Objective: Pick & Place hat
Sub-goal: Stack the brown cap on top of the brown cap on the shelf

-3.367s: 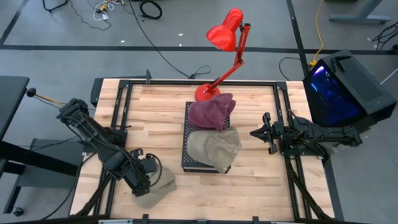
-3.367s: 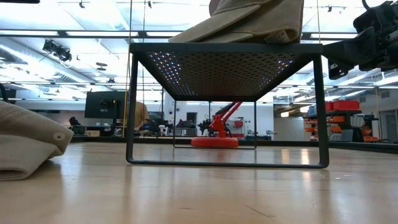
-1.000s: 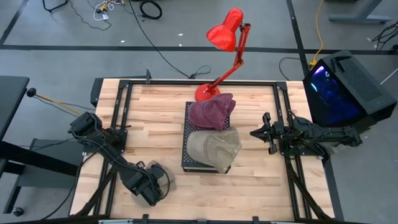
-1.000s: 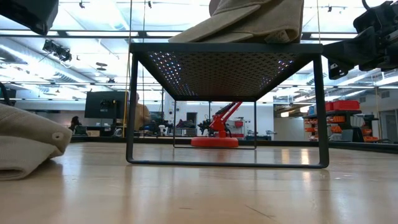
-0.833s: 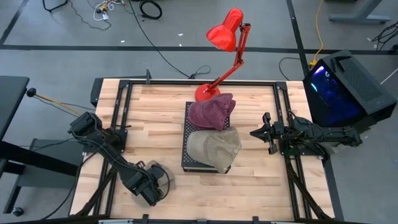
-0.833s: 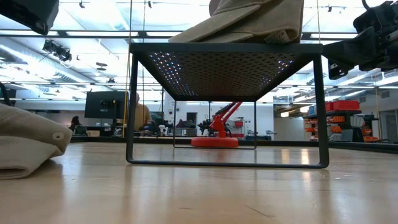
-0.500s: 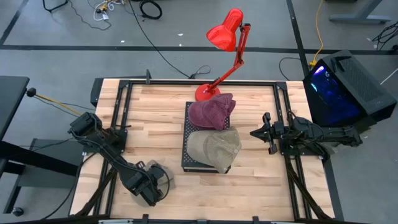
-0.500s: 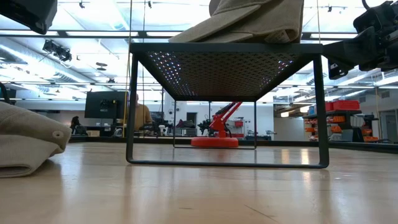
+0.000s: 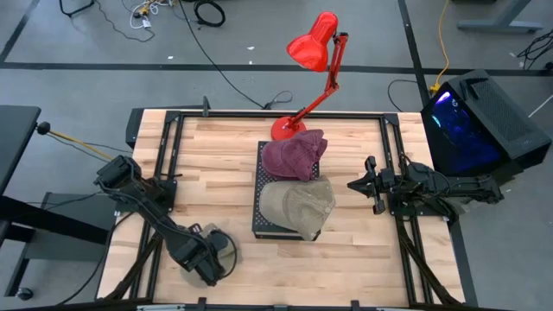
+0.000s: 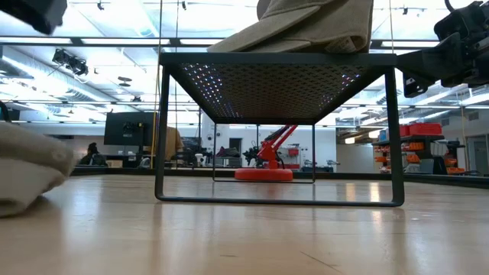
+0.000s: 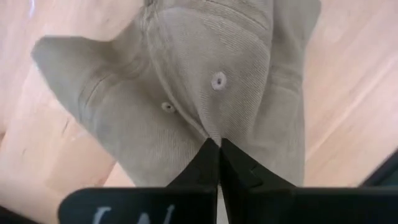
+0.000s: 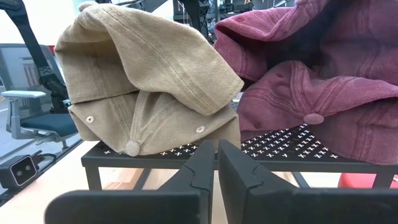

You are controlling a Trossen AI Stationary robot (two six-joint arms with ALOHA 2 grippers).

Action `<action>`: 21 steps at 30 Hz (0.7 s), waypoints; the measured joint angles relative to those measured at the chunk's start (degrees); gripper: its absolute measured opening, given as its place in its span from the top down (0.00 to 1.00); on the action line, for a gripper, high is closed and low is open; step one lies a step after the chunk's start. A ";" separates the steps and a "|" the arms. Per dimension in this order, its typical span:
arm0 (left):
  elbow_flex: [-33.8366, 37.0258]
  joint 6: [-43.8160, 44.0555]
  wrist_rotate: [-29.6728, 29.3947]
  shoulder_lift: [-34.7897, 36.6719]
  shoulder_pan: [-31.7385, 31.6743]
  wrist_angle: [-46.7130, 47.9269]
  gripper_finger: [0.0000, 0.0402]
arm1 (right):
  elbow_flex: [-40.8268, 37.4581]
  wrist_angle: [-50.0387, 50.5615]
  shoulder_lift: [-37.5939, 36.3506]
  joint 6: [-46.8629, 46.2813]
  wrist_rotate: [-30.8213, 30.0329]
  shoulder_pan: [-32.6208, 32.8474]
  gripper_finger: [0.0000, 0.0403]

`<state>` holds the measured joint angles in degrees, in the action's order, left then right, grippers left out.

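A tan hat (image 11: 205, 81) lies on the wooden table near its front left corner. My left gripper (image 11: 218, 142) stands over it pointing down, shut on its crown. In the high view that gripper (image 9: 210, 262) hides almost all of the hat. The low view shows the hat (image 10: 27, 176) blurred at the picture's left edge. My right gripper (image 9: 356, 184) waits level at the table's right side, shut, with nothing between its fingers (image 12: 216, 149). My left gripper pinches a raised fold of the hat's crown cloth (image 11: 214, 127) between its two fingers, just below an eyelet. The fingers come from above, pointing down. The cloth bunches into a ridge toward the fingertips. In the low view the hat's underside (image 10: 15, 205) rests on the table.
A black mesh rack (image 9: 259, 203) stands mid-table with a maroon hat (image 9: 294, 155) on its far half and another tan hat (image 9: 298, 206) on its near half. A red desk lamp (image 9: 313, 52) rises from the far edge. Bare wood lies between the rack and my left gripper.
In the low view the tan hat's crown has changed shape. Its right-hand edge has drawn back toward the table's left and now shows blurred, while its underside stays on the table. My left arm has moved down; my right arm keeps its place.
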<state>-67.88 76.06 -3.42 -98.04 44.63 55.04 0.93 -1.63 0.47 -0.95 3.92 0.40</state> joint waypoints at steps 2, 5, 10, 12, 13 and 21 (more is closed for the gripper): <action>-1.20 -1.00 0.74 0.00 0.26 1.75 0.99 | 0.00 0.00 -0.01 0.00 0.00 0.01 0.93; -2.79 -2.03 0.97 0.43 0.65 4.22 0.99 | 0.00 0.00 -0.02 0.02 0.01 0.02 0.93; -5.38 -2.37 1.15 2.04 0.65 8.19 1.00 | 0.00 0.00 0.00 0.00 0.00 0.02 0.93; -6.37 -2.38 0.57 3.08 0.63 9.47 1.00 | 0.01 0.00 0.00 0.00 0.01 0.01 0.93; -6.82 -2.41 0.25 3.74 0.63 10.14 1.00 | 0.00 -0.01 0.00 0.00 0.00 0.01 0.93; -11.53 -2.39 -4.42 7.33 0.63 17.74 1.00 | 0.00 -0.02 0.00 0.00 0.00 0.01 0.93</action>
<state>-79.41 73.67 -7.84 -90.71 45.25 72.78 0.93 -1.65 0.47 -0.95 3.92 0.41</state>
